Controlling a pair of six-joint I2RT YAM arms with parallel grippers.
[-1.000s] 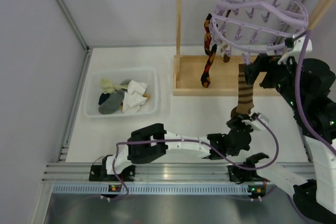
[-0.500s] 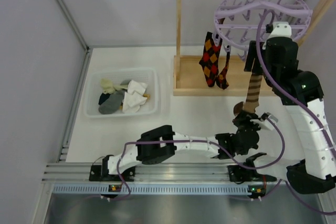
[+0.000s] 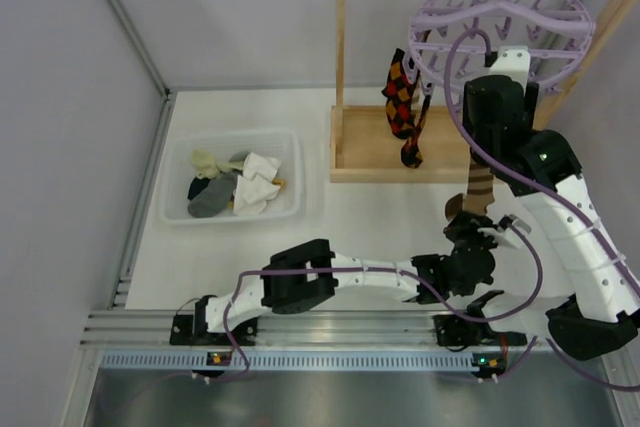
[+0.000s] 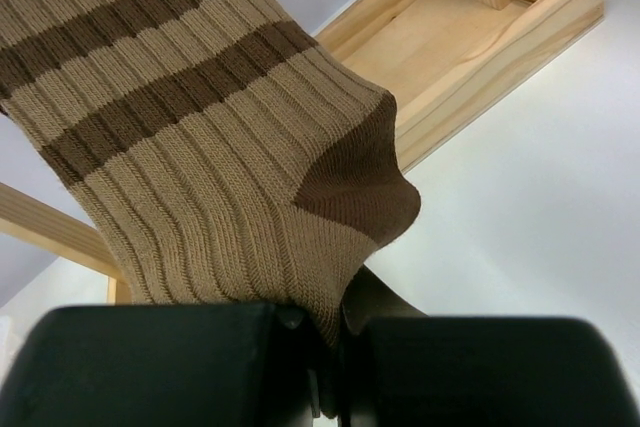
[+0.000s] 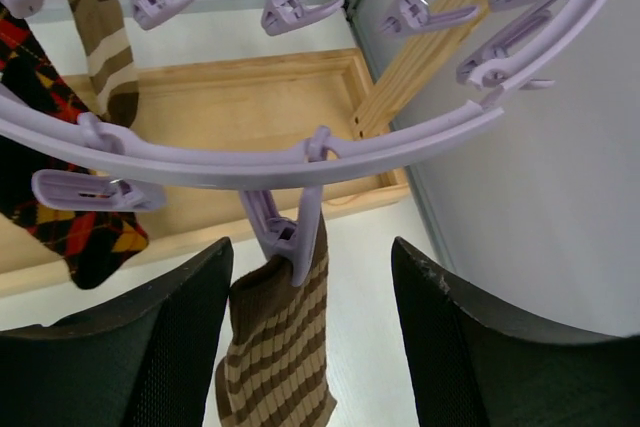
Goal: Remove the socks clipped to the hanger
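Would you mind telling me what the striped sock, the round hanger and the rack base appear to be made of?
The striped sock looks like ribbed knit fabric, matte: ribs and stitches show clearly. The hanger seems moulded plastic, lavender with a slight sheen. The rack base appears to be pale unpainted wood, with visible grain.

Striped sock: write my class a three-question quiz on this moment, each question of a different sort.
1. True or false: the left gripper is shut on the striped sock.
2. At the sock's clip, the right gripper is: A shut on it; B open, one finger each side; C far from it.
3. Fill in: the sock's top is clipped to the lavender ____.
Key: 1 true; 2 B; 3 hanger.
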